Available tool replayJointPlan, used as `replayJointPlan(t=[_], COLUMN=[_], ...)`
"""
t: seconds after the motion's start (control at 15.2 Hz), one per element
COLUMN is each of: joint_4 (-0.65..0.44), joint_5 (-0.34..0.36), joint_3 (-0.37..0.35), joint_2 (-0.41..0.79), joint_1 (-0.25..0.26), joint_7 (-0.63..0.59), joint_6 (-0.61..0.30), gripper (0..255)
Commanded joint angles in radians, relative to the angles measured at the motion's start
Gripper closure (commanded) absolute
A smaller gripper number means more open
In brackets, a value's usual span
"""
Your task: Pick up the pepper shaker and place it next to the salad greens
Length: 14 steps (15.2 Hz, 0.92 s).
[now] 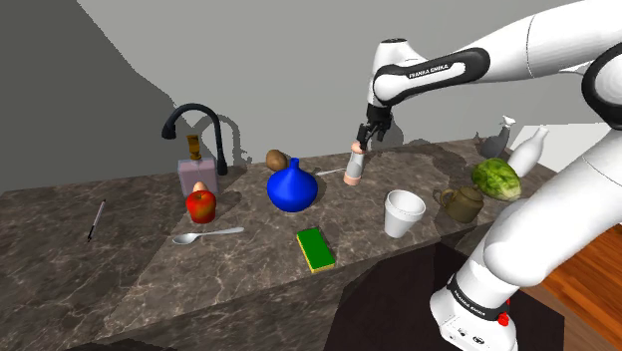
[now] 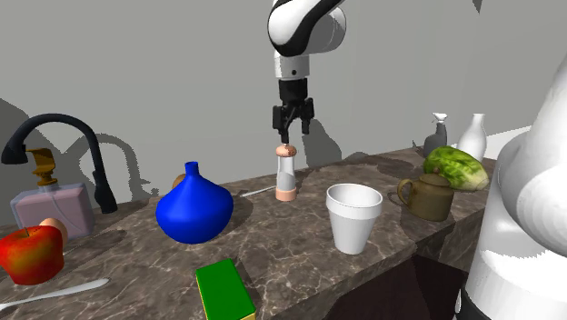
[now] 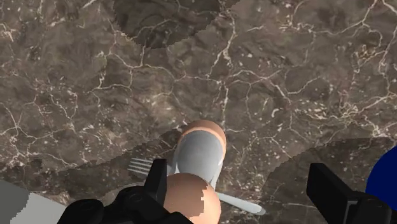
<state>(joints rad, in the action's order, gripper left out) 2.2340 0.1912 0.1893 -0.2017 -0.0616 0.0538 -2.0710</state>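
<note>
- While my gripper (image 3: pixel 236 170) hangs wide open and empty, the pepper shaker (image 3: pixel 198 153) stands just below it, close against one finger.
- I should centre over its cap before closing.
- Salad greens (image 1: pixel 496 177) lie well beyond.

The counter (image 1: pixel 120 289) is dark brown stone veined in white. The pepper shaker (image 1: pixel 354 166) has a pale grey body with a salmon-pink cap and foot, and the gripper (image 1: pixel 368 141) above it is all black. In the shoulder view a deep blue vase (image 1: pixel 291 186) sits at the shaker's 8 o'clock. At the vase's 9 o'clock is a red apple (image 1: pixel 201 206) with a yellowish patch. The sponge (image 1: pixel 317 249) is bright green over a yellow edge. The cup (image 1: pixel 403 213) is plain white, the mug (image 1: pixel 463 202) olive-brown, the salad greens (image 1: pixel 496 178) mottled light and dark green, the faucet (image 1: pixel 218 148) black.
</note>
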Motion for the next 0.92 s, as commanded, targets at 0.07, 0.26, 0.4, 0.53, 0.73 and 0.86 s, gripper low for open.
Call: replayJointPlan(t=[0.07, 0.26, 0.4, 0.53, 0.73, 0.86], joint_4=[-0.073, -0.138, -0.125, -0.113, -0.093, -0.093], joint_5=[0.007, 0.007, 0.006, 0.006, 0.005, 0.005], joint_3=[0.019, 0.031, 0.033, 0.036, 0.040, 0.040], joint_2=[0.106, 0.191, 0.203, 0.217, 0.242, 0.242], joint_1=[-0.010, -0.019, -0.021, -0.024, -0.028, -0.028], joint_7=[0.033, 0.060, 0.061, 0.061, 0.063, 0.063], joint_6=[-0.048, -0.079, -0.105, -0.131, -0.177, -0.177], gripper=[0, 0, 0, 0, 0, 0])
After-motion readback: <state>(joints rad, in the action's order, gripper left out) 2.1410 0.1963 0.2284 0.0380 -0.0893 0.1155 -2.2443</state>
